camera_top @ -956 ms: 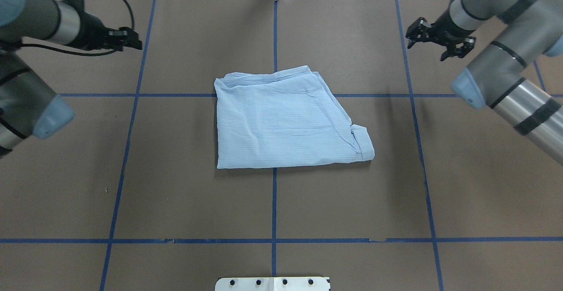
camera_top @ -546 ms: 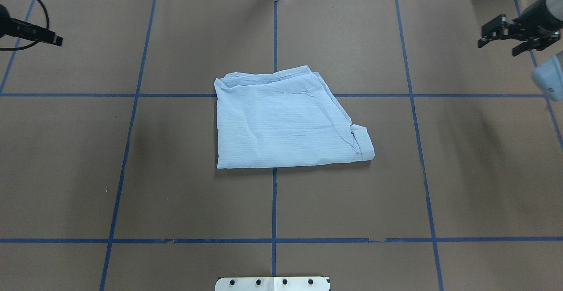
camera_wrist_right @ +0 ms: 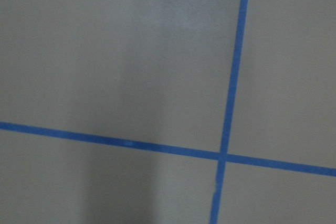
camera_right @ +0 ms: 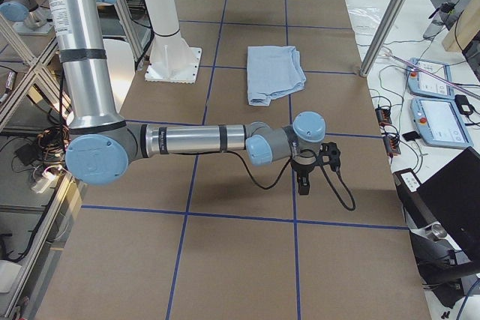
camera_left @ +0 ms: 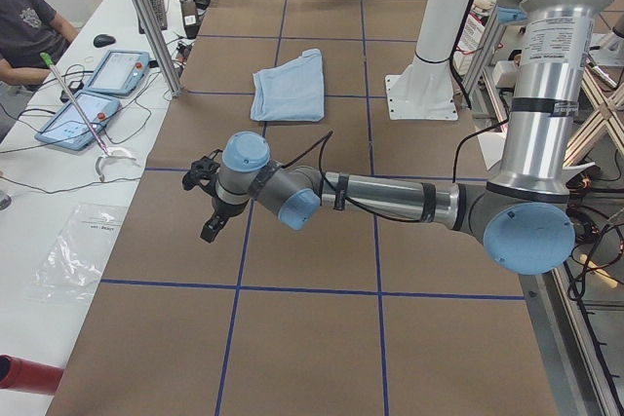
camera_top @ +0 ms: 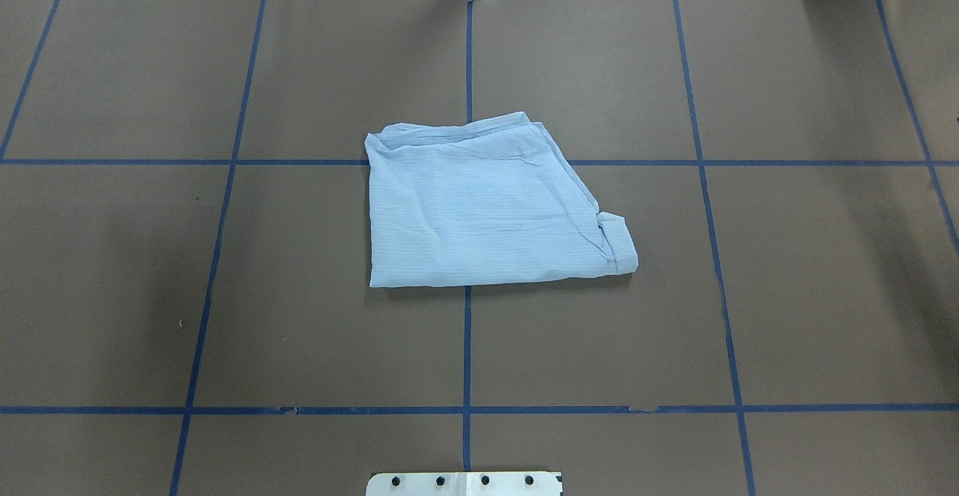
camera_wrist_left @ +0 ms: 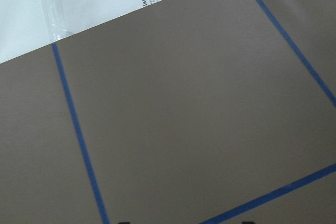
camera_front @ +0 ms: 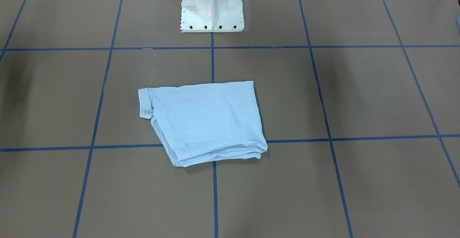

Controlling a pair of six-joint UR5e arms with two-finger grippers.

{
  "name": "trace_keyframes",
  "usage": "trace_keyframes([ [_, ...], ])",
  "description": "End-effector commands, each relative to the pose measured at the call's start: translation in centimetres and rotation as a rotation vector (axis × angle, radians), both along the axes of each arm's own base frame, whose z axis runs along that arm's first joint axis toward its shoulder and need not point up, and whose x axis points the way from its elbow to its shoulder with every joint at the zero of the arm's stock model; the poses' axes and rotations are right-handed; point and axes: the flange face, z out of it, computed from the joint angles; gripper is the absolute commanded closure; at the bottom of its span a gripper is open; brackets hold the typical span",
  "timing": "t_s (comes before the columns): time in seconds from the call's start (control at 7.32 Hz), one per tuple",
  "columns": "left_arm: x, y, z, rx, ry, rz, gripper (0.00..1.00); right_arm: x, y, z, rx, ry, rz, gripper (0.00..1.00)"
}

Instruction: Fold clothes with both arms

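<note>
The folded light-blue striped cloth shirt (camera_top: 487,204) lies flat at mid-frame on the brown paper-covered table (camera_top: 787,294). The black two-finger left gripper (camera_left: 207,204) and right gripper (camera_right: 311,174) hover over bare table, well apart from it. Both are wide open.

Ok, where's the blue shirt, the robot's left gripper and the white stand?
blue shirt (camera_top: 479,204): overhead view, middle of the folded cloth.
left gripper (camera_left: 211,229): left side view, at its black fingertips, pointing down over the table.
white stand (camera_front: 212,18): front-facing view, lower part of its flared foot.
</note>
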Motion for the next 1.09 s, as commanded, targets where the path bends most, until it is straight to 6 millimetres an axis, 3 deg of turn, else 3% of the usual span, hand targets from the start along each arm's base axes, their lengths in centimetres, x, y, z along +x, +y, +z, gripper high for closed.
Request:
trace_keyframes([
  [0.0,-4.2,1.8,2.7,-0.120,0.022,0.006,0.01,3.0,1.5,0.3,-0.019,0.036,-0.101,0.00],
  [0.14,-5.1,2.4,3.1,-0.172,0.042,-0.006,0.01,3.0,2.1,-1.0,-0.047,0.051,-0.103,0.00],
  [0.27,-5.2,4.6,4.3,-0.194,0.045,-0.009,0.01,3.1,3.0,-1.1,-0.059,0.081,-0.105,0.00],
  [0.55,-5.2,7.9,3.8,-0.191,0.040,-0.023,0.01,3.2,3.2,-0.8,-0.061,0.095,-0.108,0.00],
  [0.96,-5.2,9.4,3.4,-0.223,0.047,-0.058,0.01,3.0,3.4,-0.7,-0.059,0.080,-0.109,0.00],
])
